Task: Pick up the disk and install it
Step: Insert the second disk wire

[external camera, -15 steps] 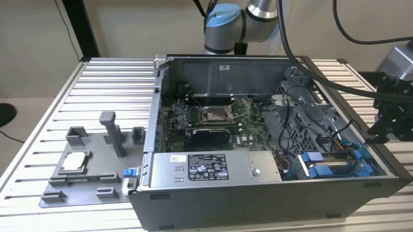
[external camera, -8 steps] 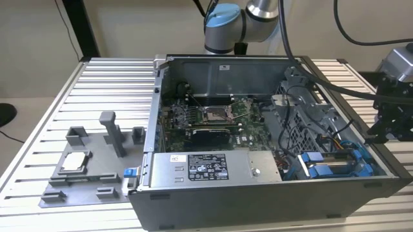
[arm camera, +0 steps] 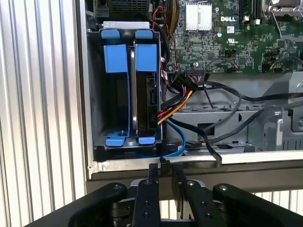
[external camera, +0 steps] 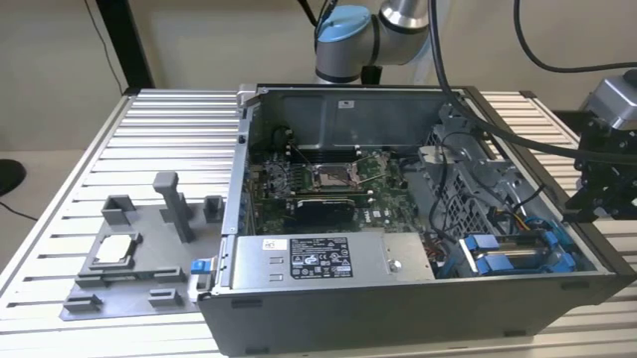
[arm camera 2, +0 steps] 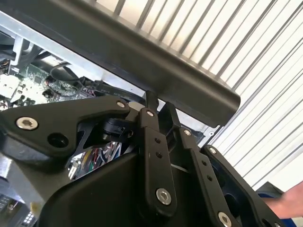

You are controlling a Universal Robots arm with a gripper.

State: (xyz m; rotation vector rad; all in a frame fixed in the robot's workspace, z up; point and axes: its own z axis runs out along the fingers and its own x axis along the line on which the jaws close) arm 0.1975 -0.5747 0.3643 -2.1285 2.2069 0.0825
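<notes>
Exterior view first: gripper [external camera: 589,211] hangs outside the computer case [external camera: 398,317], by its edge on the exterior view's right. The disk [external camera: 497,259] stands in the drive cage in the case's near corner. The white label [external camera: 318,261] on the power supply is too small to read.

Second wrist view: the pincer is drawn close together, pinching nothing.

First wrist view: the disk [arm camera: 145,94] sits edge-up in its blue carrier beside an empty slot. Installation looks all but finished; any remaining move calls for pressing the disk straight home.
</notes>
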